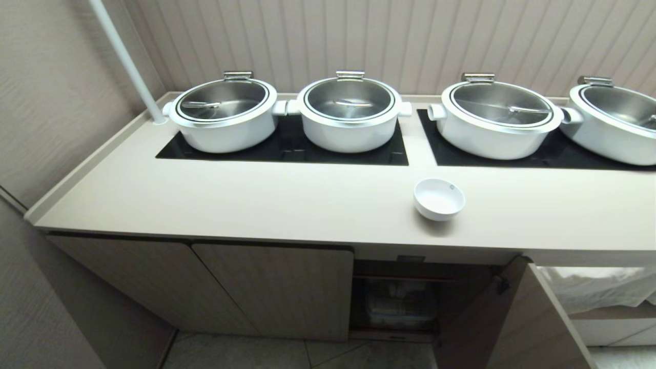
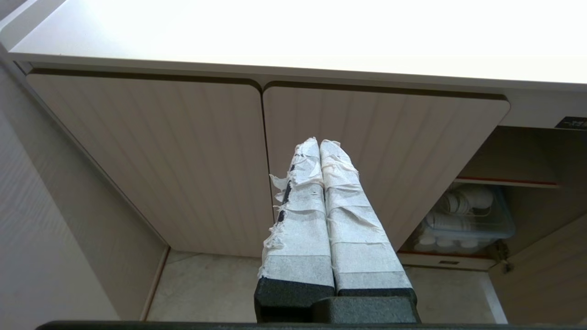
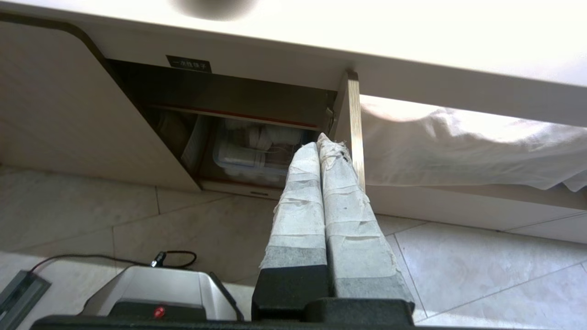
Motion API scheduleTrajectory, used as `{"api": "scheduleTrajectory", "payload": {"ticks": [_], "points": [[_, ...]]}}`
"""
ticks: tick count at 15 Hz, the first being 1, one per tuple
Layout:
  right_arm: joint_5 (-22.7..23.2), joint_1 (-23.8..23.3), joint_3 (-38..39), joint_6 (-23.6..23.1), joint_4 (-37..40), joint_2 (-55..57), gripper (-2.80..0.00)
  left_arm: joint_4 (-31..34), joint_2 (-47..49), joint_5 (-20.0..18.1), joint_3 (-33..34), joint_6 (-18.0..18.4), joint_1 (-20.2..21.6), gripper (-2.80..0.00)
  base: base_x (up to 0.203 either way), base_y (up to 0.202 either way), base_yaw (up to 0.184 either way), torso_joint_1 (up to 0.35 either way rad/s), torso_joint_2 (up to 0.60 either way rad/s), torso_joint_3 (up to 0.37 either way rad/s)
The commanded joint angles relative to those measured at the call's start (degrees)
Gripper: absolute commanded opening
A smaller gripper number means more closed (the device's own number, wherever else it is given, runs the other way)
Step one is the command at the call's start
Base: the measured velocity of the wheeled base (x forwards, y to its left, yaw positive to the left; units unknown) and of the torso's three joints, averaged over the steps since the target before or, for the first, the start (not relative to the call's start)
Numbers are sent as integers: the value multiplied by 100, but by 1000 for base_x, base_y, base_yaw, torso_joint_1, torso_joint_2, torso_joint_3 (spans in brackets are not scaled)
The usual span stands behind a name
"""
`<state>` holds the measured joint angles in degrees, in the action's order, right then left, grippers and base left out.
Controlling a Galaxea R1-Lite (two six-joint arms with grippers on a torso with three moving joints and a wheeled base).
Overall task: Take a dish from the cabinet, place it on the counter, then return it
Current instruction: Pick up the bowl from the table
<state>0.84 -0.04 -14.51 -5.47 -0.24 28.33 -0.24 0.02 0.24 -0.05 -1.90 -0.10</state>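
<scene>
Hanging low in front of the cabinet (image 1: 287,287), both of my tools sit below the table's edge, out of the head view. My left tool (image 2: 319,144) has its tape-wrapped fingers pressed together with nothing between them, pointing at the two closed ribbed doors. My right tool (image 3: 317,142) is likewise pressed together and empty, pointing up at the open compartment, where a clear plastic bin (image 3: 243,160) of white items sits under a red-edged shelf (image 3: 238,114). A small black label (image 3: 188,63) with white characters sits above that opening. The opened door (image 1: 517,318) swings out just beside the right tool's tips, with white cloth (image 3: 458,142) beyond it. A tiled floor (image 3: 137,220) lies beneath.

Higher up, the dish (image 1: 439,199) stands upright on the table (image 1: 230,200), close to the front edge and just above the open compartment. It is well apart from both tools, above them and touched by neither; it lies nearer my right tool than my left.

Beyond the dish, four white pots (image 1: 225,115) with glass lids stand in a row on black glass hob panels (image 1: 287,148), against a ribbed back wall.
</scene>
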Motion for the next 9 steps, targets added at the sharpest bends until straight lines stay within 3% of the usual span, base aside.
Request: {"api": "scheduleTrajectory", "payload": {"ticks": [1,5,9], "points": [[38,27,-649,-11,22,1398,-280,-2,-2,2,5,-3,1,-280,0,0,0,0,0,0],[649,98,-2166,-13,39,3437,-280,-2,-2,11,4,-3,1,-280,0,0,0,0,0,0],[944,715,-3590,-17,6,4985,-280,-2,-2,10,3,-3,1,-280,0,0,0,0,0,0]]}}
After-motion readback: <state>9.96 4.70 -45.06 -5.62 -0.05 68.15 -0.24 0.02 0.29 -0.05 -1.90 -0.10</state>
